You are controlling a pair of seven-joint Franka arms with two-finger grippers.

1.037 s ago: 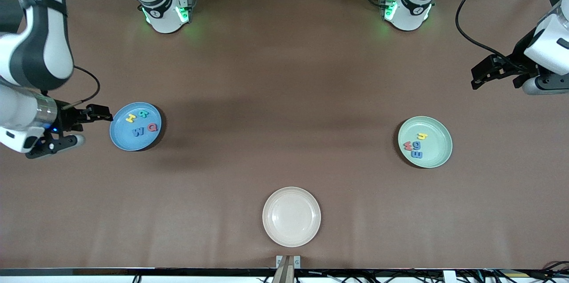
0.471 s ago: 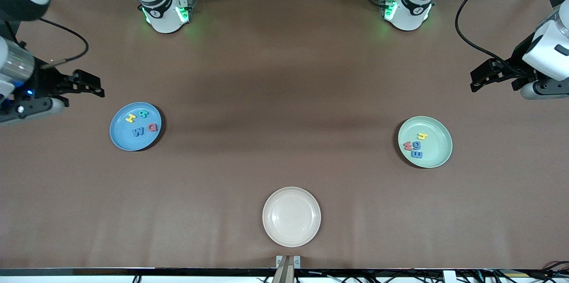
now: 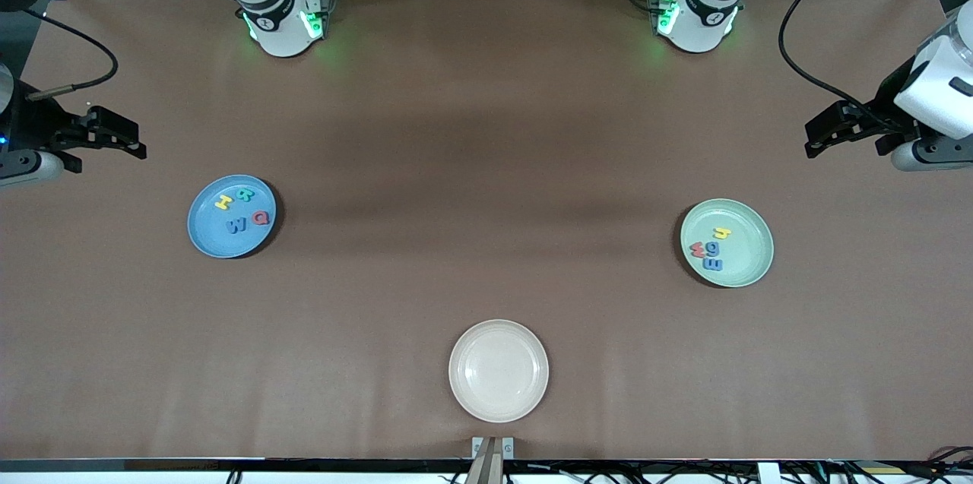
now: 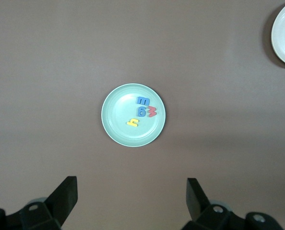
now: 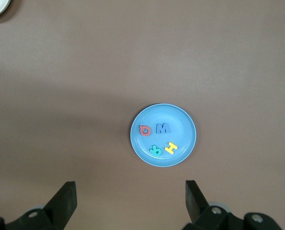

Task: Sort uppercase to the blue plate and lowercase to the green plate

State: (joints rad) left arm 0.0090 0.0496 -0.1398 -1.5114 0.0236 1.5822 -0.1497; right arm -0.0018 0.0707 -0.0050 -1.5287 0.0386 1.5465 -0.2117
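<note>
We find the uppercase letters [image 3: 242, 210] in the blue plate [image 3: 207, 236] and the lowercase letters [image 3: 710, 248] in the green plate [image 3: 749, 260]. The left tool [image 3: 813, 136] and right tool [image 3: 129, 138] hang wide, empty, over bare desk [image 3: 486, 165].

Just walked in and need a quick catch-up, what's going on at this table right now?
Nothing is being handled. The blue plate holds four letters and the green plate four more; the cream plate, nearest the camera, holds none. The right gripper and left gripper are open, holding nothing, each over bare table at its own end.
</note>
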